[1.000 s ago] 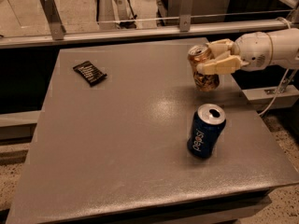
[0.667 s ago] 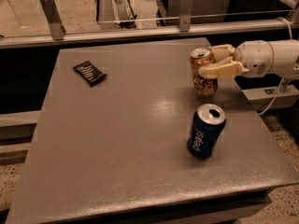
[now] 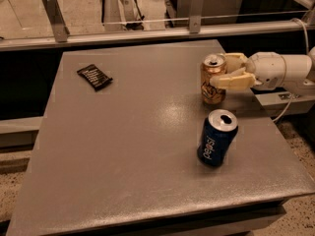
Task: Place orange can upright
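The arm (image 3: pixel 283 72) enters from the right edge of the frame, where it is cut off, so only its white forearm and wrist show. At its end the gripper (image 3: pixel 221 71) sits at the upper right of the grey table (image 3: pixel 123 146). Its cream fingers (image 3: pixel 231 81) are clasped on the orange can (image 3: pixel 212 85), one across the near side and the other partly hidden behind it.

The orange can stands upright with its silver top up. Its base seems to rest on the tabletop, though the shadow there makes this hard to confirm. Its pale and dark markings cannot be read, and the near finger covers part of them.

Below it, at right of centre and well clear of the gripper, a dark blue can (image 3: pixel 217 137) stands upright with its opened top facing up. The word "pepsi" reads along its side.

A small dark wrapper (image 3: pixel 94 76) lies flat at the upper left of the table, its pale print too fine to read. Behind the table, a metal rail (image 3: pixel 147 32) with two upright brackets crosses the top of the frame. A pale cable (image 3: pixel 284 111) hangs at the right edge.
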Tool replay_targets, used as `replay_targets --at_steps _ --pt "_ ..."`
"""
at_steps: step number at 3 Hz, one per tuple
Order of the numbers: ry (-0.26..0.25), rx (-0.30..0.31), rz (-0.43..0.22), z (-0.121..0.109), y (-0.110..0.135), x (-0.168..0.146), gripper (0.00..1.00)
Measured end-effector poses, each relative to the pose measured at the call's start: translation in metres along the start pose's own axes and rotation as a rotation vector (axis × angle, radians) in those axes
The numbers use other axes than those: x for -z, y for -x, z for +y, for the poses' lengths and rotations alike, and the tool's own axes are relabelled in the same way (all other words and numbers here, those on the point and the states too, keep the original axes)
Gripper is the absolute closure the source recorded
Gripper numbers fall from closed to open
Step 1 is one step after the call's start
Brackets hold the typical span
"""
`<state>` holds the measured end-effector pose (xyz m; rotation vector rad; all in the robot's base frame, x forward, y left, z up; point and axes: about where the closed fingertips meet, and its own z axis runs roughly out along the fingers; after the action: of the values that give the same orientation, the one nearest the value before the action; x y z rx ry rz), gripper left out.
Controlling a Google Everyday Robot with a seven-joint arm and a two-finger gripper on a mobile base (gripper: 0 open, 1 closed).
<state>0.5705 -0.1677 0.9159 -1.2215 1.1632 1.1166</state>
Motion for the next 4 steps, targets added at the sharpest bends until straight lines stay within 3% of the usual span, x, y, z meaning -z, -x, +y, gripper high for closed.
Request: replay_targets --at_steps 1,2,4 --pt "0.008 -0.002 -0.022 0.002 -0.007 0.002 1.00" --pt "0.014 -0.023 -0.048 0.003 -0.015 0.005 0.82" --pt "0.009 -0.030 -0.067 0.007 -0.023 0.014 0.36"
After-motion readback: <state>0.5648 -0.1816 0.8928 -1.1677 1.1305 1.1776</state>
